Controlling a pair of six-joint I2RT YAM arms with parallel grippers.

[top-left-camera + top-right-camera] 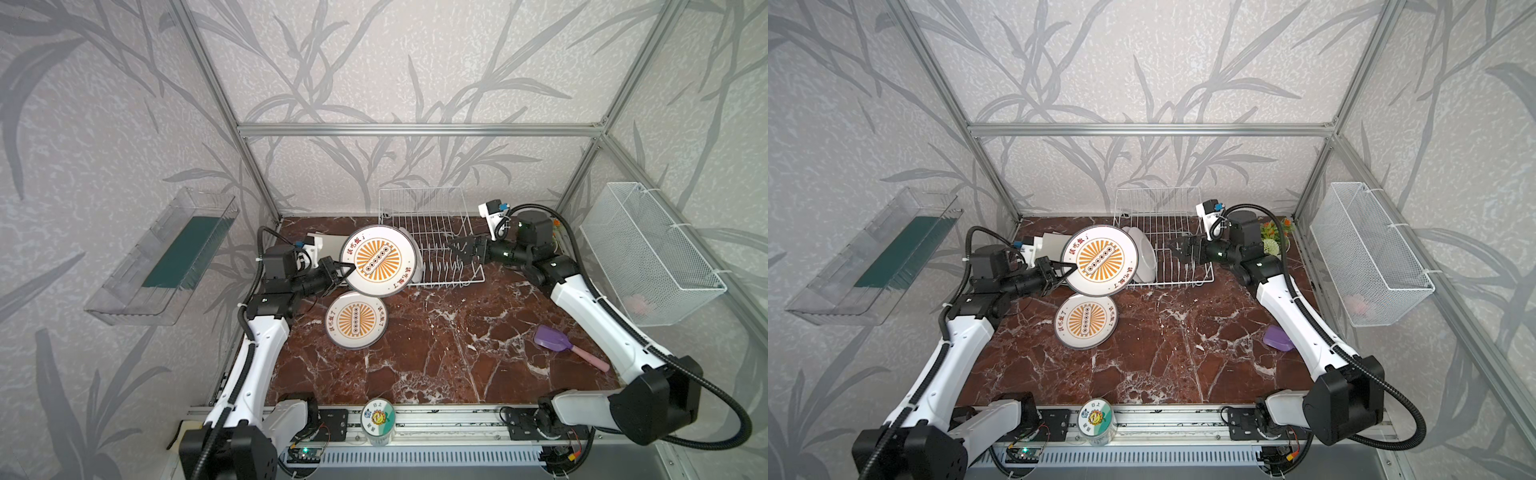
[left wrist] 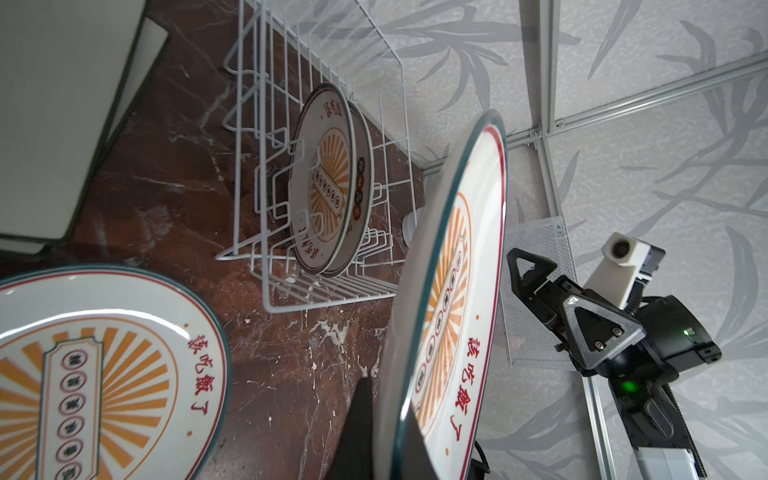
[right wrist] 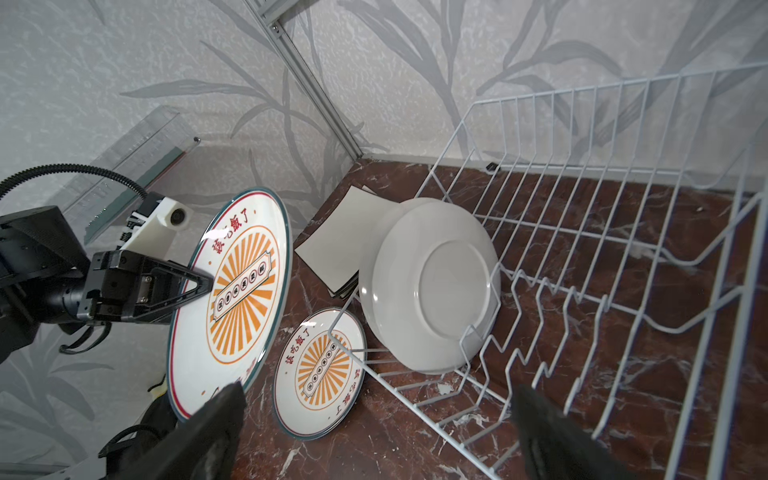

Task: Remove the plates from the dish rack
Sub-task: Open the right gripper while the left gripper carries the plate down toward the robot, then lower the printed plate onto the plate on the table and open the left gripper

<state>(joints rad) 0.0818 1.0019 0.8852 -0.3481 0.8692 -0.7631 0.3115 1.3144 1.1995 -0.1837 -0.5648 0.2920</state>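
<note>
The left end effector (image 1: 348, 268) is pinched tight on the edge of a round plate with orange rays (image 1: 377, 259), holding it up in the air, tilted, just beside the dish rack (image 1: 436, 216). The right end effector (image 1: 459, 250) is open wide over the rack, with nothing in it. Two more round plates (image 3: 432, 286) stand on edge in the rack's left end. Another orange plate (image 1: 356, 319) lies flat on the brown surface (image 1: 436, 353), below the held one. Some square plates (image 3: 340, 237) lie stacked left of the rack.
</note>
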